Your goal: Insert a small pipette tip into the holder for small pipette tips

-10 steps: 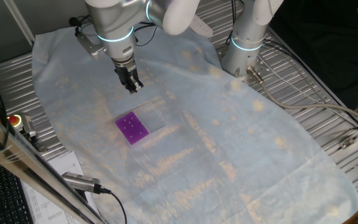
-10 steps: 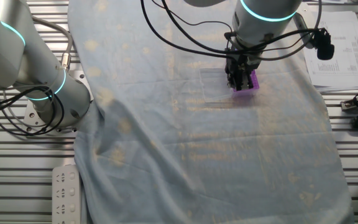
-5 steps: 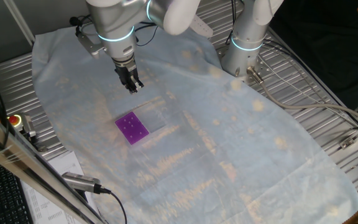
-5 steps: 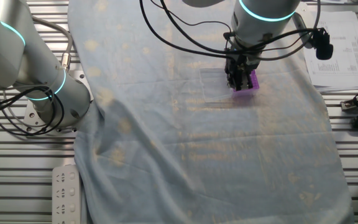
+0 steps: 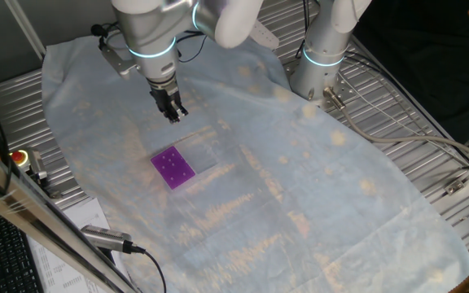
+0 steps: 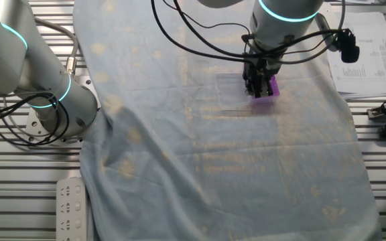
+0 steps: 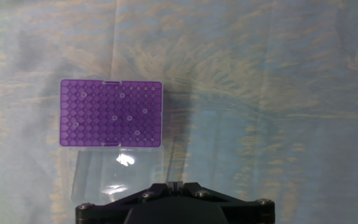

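Closed, empty claw above crinkled cloth; flat purple perforated holder

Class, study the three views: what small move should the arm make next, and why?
Probably shift the gripper sideways toward the flat purple holder with its grid of tiny holes, then lower. In the hand view the holder sits off-centre, left of the closed fingers; whether they hold a tip cannot be seen.
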{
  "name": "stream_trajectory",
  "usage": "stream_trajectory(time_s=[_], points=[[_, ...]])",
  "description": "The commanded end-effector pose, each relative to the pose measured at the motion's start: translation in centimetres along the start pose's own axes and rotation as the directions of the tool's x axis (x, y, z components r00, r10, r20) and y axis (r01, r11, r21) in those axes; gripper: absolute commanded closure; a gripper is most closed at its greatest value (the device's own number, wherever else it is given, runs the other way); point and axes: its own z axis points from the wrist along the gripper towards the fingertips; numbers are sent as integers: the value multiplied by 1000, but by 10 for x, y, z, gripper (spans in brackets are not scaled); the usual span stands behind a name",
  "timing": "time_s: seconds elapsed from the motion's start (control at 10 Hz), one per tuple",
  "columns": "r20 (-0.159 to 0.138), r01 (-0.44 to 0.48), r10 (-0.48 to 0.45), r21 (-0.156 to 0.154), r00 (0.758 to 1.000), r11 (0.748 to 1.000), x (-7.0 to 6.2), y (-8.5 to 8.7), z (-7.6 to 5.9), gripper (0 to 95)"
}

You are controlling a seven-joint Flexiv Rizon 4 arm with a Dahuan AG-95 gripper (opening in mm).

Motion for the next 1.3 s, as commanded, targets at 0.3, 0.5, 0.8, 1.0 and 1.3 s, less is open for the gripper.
stream_trajectory(time_s=[0.3, 0.5, 0.8, 1.0, 1.3], points=[[-1, 34, -34, 53, 999, 998, -13, -15, -7, 950], [22, 2, -3, 55, 1000, 998, -16, -17, -4, 950], [45, -11, 9, 47, 999, 999, -22, -18, -2, 950], [49, -11, 8, 46, 999, 999, -21, -20, -2, 950], [50, -8, 6, 44, 999, 999, -20, -20, -2, 950]])
